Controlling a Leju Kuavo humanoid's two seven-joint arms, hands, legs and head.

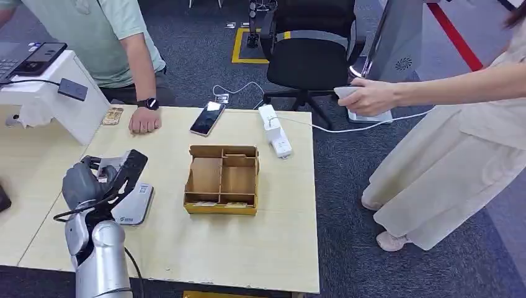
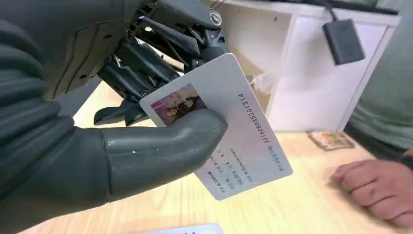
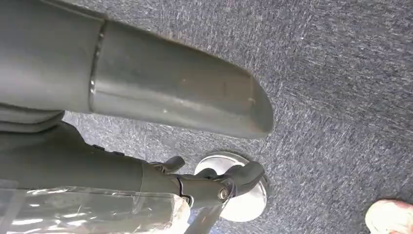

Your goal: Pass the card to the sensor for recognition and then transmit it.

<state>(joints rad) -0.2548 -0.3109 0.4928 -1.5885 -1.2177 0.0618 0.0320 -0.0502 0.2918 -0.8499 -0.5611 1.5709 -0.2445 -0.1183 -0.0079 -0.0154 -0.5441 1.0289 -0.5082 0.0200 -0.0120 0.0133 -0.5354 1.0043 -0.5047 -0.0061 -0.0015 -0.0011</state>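
The card [image 2: 229, 126] sits pinched between thumb and fingers of the left hand [image 1: 102, 180] — directly above the grey sensor [image 1: 133, 205] on the table [image 1: 248, 248]. The right hand [image 3: 146, 97] hangs over carpet, apparently empty — grip unclear.

The card [image 2: 229, 129] pinched in the left hand [image 2: 122, 141] carries one readable line: a long number along its edge in the middle of the left wrist view, running roughly "201608062013134" (upside down, so single digits are uncertain). Smaller printed lines lower on the card's face are too fine to read. A photo sits near the thumb.
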